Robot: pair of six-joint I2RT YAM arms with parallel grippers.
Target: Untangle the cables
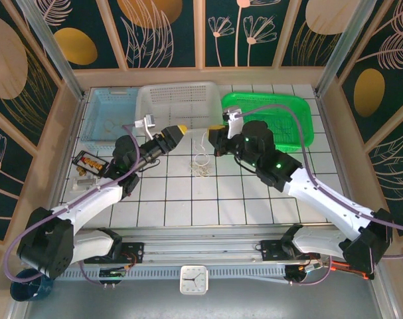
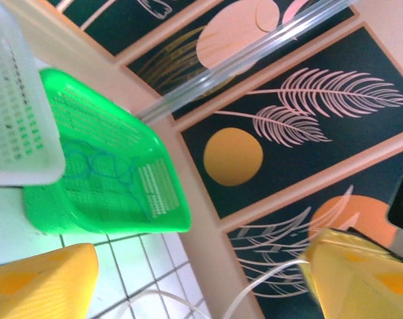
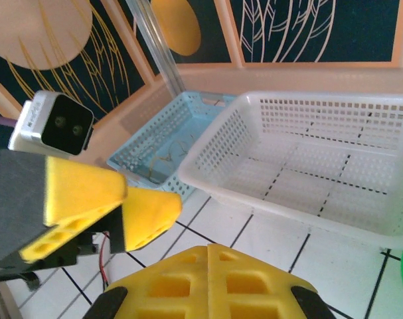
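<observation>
On the tiles [image 1: 188, 199], one cable tangle [image 1: 201, 164]

Tiled table [image 1: 254, 199]: baskets [image 1: 181, 100], cables [image 1: 201, 164], black tray [image 1: 89, 163].

The left arm [image 1: 95, 199] stretches from its base toward 1 o'clock. The left gripper [image 1: 180, 130] has its yellow fingers [image 2: 45, 279] spread wide apart. The right arm [image 1: 321, 193] reaches toward 10 o'clock. The right gripper [image 1: 217, 131], at the left one's 3 o'clock, has its fingers [image 3: 208, 276] pressed together. The two tips face each other, near but apart.
</observation>
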